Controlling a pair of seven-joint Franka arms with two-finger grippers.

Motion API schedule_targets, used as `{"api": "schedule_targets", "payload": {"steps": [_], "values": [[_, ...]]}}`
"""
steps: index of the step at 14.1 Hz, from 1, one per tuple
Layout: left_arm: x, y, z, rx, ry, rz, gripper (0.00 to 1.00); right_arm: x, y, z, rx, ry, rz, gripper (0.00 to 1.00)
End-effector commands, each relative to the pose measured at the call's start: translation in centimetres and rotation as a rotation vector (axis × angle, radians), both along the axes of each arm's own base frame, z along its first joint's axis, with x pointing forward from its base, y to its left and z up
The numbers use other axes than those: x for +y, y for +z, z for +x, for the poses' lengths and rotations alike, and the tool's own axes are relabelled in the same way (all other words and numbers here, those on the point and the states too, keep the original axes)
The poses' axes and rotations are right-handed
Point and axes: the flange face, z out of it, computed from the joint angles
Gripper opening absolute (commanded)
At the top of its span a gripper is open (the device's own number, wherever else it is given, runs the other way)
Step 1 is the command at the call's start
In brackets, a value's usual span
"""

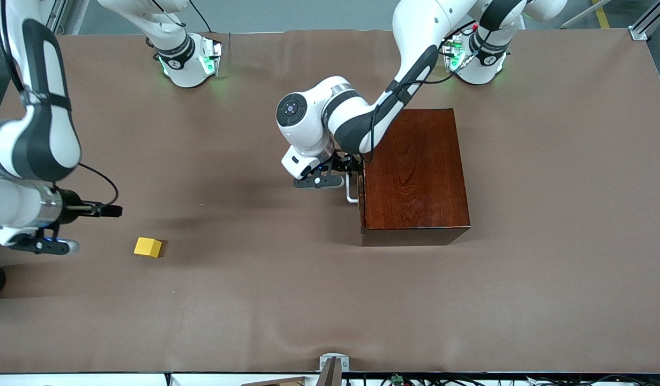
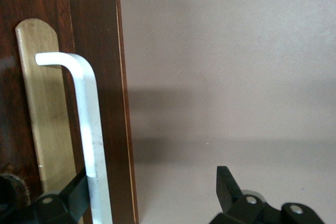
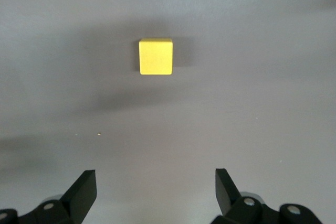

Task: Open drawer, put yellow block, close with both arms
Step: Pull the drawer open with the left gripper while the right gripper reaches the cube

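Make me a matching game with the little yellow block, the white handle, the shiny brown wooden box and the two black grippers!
Things:
1. small bright yellow cuboid block
2. white U-shaped handle
3. glossy reddish-brown wooden box
4. left gripper
5. right gripper

Where or how:
A. open, fingers either side of the handle
B. fixed on the closed drawer front
C. lying alone on the brown table
D. open, above the yellow block
E. toward the left arm's end of the table

Pairs: 1-C, 2-B, 3-E, 4-A, 5-D
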Motion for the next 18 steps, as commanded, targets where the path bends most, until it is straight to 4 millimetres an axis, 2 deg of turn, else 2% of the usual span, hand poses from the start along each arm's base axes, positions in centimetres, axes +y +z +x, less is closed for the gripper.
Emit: {"api": "schedule_targets", "payload": {"steps": [1, 2, 5, 8, 11, 16, 18], "values": [[-1.2, 0.7, 0.2, -0.059, 0.009, -0.041, 1.0, 0.9, -3.1, 0.6, 0.041, 0.024, -0.002, 1.0], [-1.4, 0.8, 0.1, -0.064, 0.007, -0.054, 1.0, 1.7, -4.2, 0.8, 0.051, 0.037, -0.003, 1.0], [-2.0, 1.0, 0.2, -0.08, 0.003, -0.097, 1.0, 2.3, -6.0, 0.9, 0.073, 0.038, 0.01, 1.0], [-2.8, 0.9, 0.0, -0.071, 0.013, -0.153, 1.0, 3.5, -5.7, 2.5, -0.05, 0.028, 0.03, 1.0], [-3.2, 1.1, 0.1, -0.069, 0.023, -0.198, 1.0, 3.4, -6.3, 2.9, -0.101, 0.045, 0.026, 1.0], [-4.0, 1.3, -0.1, -0.059, 0.046, -0.272, 1.0, 2.6, -10.3, 1.2, -0.15, 0.024, 0.025, 1.0], [-4.4, 1.2, -0.2, -0.052, 0.056, -0.302, 1.0, 2.8, -10.7, 0.6, -0.193, 0.018, 0.02, 1.0]]}}
